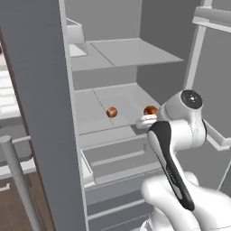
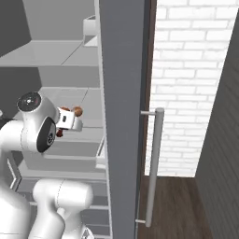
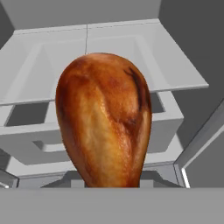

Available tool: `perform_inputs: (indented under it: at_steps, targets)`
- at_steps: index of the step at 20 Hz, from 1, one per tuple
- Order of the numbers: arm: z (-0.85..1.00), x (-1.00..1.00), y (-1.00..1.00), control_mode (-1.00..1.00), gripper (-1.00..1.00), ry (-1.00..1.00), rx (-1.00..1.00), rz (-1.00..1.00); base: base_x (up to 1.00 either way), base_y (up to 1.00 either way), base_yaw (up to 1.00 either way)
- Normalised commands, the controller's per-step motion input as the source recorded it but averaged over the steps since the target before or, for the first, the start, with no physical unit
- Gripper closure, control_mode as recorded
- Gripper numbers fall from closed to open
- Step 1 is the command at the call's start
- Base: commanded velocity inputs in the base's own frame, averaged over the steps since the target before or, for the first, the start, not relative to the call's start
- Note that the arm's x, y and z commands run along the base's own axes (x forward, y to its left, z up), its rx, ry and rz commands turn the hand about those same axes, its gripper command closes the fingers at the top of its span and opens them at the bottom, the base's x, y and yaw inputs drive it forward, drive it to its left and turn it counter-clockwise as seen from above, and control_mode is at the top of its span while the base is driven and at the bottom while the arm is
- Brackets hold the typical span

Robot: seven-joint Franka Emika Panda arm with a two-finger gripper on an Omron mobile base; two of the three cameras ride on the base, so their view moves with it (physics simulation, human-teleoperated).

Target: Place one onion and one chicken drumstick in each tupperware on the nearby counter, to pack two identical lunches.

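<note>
One chicken drumstick (image 3: 104, 120) apparently clamped in gripper (image 3: 109, 186) inside fridge (image 1: 117, 97); next, carry to a tupperware.

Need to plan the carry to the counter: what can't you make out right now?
- Claw fingertips: hand view, hidden behind the chicken drumstick; grip unconfirmed.
- Claw: left base view, hidden behind the arm's wrist.
- Brown item on fridge shelf: left base view, too small to identify.
- Fridge interior: right base view, partly blocked by the door.
</note>
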Motion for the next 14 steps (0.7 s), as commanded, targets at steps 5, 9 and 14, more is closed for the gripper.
perform_inputs:
  at_steps: [5,9,14]
  targets:
    - [0.0,0.0,0.0,1.0,1.0,0.0,0.0,0.0,-1.0,0.0,0.0]
    - [0.0,0.0,0.0,1.0,1.0,0.0,0.0,0.0,-1.0,0.03,0.04]
    - [0.0,0.0,0.0,1.0,1.0,0.0,0.0,0.0,-0.74,0.39,0.36]
